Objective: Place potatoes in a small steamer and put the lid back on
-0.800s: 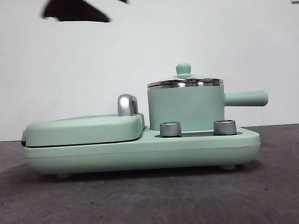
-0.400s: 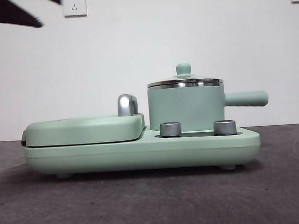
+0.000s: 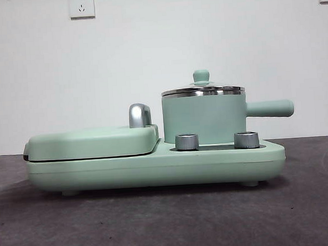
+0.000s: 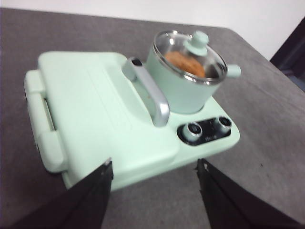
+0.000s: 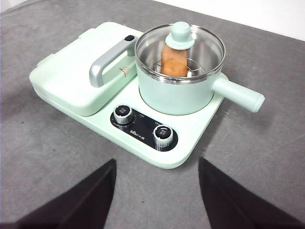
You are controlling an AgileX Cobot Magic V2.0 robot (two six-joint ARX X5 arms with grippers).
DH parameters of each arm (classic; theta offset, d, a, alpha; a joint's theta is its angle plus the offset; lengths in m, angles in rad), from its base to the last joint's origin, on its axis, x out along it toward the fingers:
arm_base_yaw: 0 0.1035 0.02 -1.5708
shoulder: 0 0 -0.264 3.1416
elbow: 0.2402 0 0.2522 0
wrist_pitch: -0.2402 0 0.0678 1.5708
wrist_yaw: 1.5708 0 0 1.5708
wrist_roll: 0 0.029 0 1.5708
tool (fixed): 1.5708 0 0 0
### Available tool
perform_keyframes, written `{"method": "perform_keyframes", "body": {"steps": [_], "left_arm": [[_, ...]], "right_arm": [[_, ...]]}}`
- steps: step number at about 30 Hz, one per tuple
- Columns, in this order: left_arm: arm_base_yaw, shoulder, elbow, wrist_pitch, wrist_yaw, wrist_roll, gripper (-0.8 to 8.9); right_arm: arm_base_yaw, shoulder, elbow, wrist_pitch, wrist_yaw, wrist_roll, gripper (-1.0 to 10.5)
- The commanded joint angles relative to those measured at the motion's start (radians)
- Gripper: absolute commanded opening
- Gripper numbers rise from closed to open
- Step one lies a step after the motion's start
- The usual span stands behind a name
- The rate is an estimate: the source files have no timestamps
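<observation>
The small steamer (image 3: 204, 118) stands on the right half of a mint-green cooker, its side handle pointing right. The glass lid (image 3: 202, 89) sits on its rim, knob on top. Through the lid (image 5: 181, 45) I see the orange-brown potato (image 5: 173, 62) lying on its side inside the steamer (image 5: 177, 93); the left wrist view also shows the potato (image 4: 184, 63) under the lid (image 4: 198, 45). My left gripper (image 4: 155, 183) hovers open and empty, well back from the cooker. My right gripper (image 5: 157, 191) is also open, empty and clear of the steamer.
The cooker base (image 3: 155, 165) carries a flat hinged griddle cover (image 3: 93, 142) with a chrome handle (image 3: 139, 114) on its left half. Two steel knobs (image 3: 187, 141) sit in front of the steamer. Dark grey tabletop surrounds it; a white wall stands behind.
In the front view the dark arm at the top left has slid further left and almost out of the picture. The steamer, lid and cooker have not moved.
</observation>
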Motion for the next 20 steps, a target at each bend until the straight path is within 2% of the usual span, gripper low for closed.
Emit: {"method": "perform_keyframes", "body": {"steps": [1, 2, 5, 18, 19, 20], "left_arm": [[-0.003, -0.025, 0.006, -0.025, 0.008, 0.04, -0.18], [-0.003, -0.032, 0.006, -0.025, 0.005, 0.042, 0.14], [-0.003, -0.043, 0.006, -0.025, 0.005, 0.046, 0.06], [-0.003, -0.054, 0.006, -0.017, 0.005, 0.048, 0.06], [-0.003, -0.054, 0.006, -0.018, 0.005, 0.051, 0.06], [0.0, -0.061, 0.005, -0.013, -0.003, 0.094, 0.06]], "right_arm": [[0.005, -0.009, 0.007, 0.013, -0.002, 0.007, -0.3], [0.005, -0.009, 0.007, 0.023, 0.0, 0.003, 0.3], [0.005, -0.009, 0.008, 0.03, -0.046, 0.016, 0.2], [0.005, -0.01, 0.008, 0.03, -0.048, 0.015, 0.2], [0.005, -0.01, 0.008, 0.03, -0.048, 0.015, 0.2], [0.005, -0.01, 0.008, 0.03, -0.048, 0.015, 0.2]]}}
